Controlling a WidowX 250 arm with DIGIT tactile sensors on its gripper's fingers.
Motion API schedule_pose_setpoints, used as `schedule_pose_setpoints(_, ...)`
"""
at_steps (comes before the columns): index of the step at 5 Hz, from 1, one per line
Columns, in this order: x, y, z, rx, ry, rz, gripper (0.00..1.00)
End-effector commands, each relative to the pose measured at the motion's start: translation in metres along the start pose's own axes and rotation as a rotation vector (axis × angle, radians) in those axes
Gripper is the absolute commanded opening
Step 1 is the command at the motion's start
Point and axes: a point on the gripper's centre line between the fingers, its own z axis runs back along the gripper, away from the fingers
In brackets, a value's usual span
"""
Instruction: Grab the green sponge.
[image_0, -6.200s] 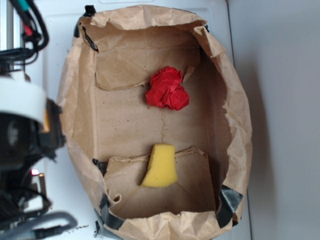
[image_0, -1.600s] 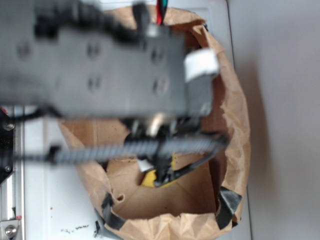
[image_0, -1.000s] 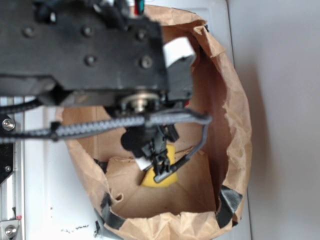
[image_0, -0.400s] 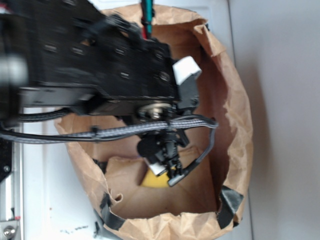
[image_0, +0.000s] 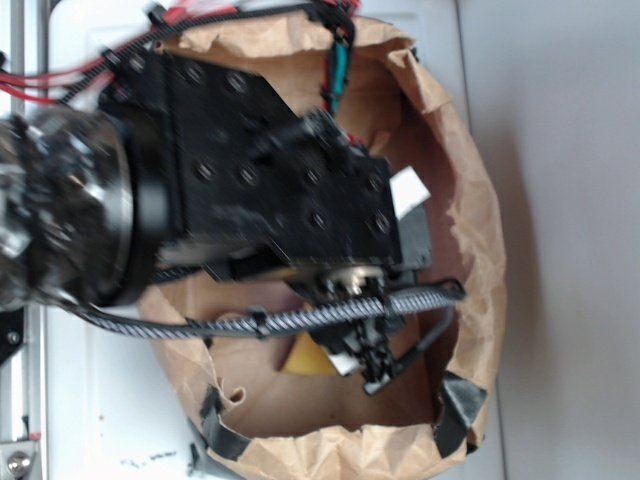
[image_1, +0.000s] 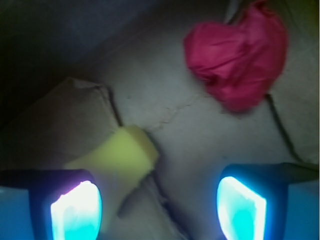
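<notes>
The green sponge (image_1: 120, 157) is a yellow foam wedge lying on a folded flap of the bag floor. In the wrist view it sits just ahead of my left finger (image_1: 75, 210), reaching partly into the gap. My gripper (image_1: 159, 210) is open, its right finger (image_1: 242, 207) far from the sponge, and nothing is held. In the exterior view only a yellow corner of the sponge (image_0: 303, 357) shows beside my gripper (image_0: 362, 366), under the black arm.
A crumpled red paper ball (image_1: 240, 55) lies farther along the bag floor, hidden by the arm in the exterior view. The brown paper bag's crumpled walls (image_0: 470, 250) ring the work area, with black tape (image_0: 455, 405) at the near corners.
The arm has swung in over the bag and shifted right and down in the picture. It now covers more of the sponge, and the gripper is nearer the bag's near end.
</notes>
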Motion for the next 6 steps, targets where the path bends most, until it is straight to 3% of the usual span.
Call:
schedule_pose_setpoints(1,-0.003,-0.025,0.001,-0.073,-0.061,0.011,1.00)
schedule_pose_setpoints(2,-0.011,-0.030,-0.009,-0.092,-0.078,-0.021,1.00)
schedule_pose_setpoints(3,0.021,0.013,-0.057,-0.063,-0.067,-0.054,1.00)
schedule_pose_setpoints(4,-0.027,-0.015,-0.029,0.017,-0.089,0.078,1.00)
schedule_pose_setpoints(5,-0.030,-0.049,-0.049,0.037,-0.060,0.067,0.00)
schedule_pose_setpoints(6,-0.031,-0.043,-0.043,0.019,-0.095,0.046,0.00)
